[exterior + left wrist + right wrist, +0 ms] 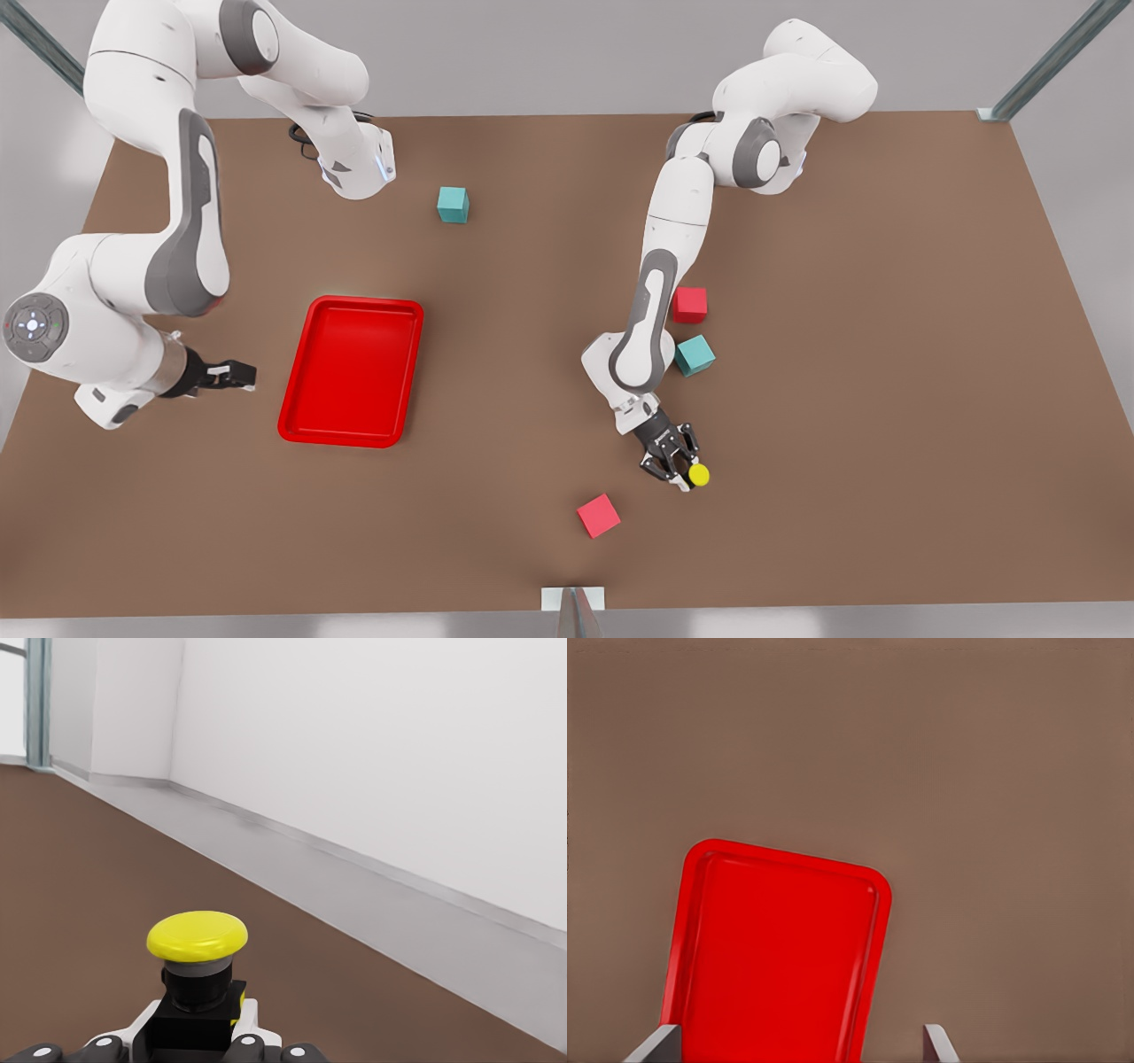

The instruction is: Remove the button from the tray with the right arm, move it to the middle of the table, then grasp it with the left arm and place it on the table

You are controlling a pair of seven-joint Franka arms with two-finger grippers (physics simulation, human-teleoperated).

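The button (699, 475) has a round yellow cap on a black body. My left gripper (680, 464) is shut on that body, on the arm at the front view's right. It holds the button upright over the table (886, 372), right of centre and toward the near edge. The left wrist view shows the yellow-capped button (197, 936) between my fingers (248, 1020). The red tray (353, 303) lies left of centre with nothing in it. My right gripper (235, 375) waits open just left of the tray, and the right wrist view looks along the tray (788, 855).
A red cube (598, 516) lies close to the held button, toward the near edge. A second red cube (689, 305) and a teal cube (695, 354) sit beside the left arm's forearm. Another teal cube (453, 205) is at the back.
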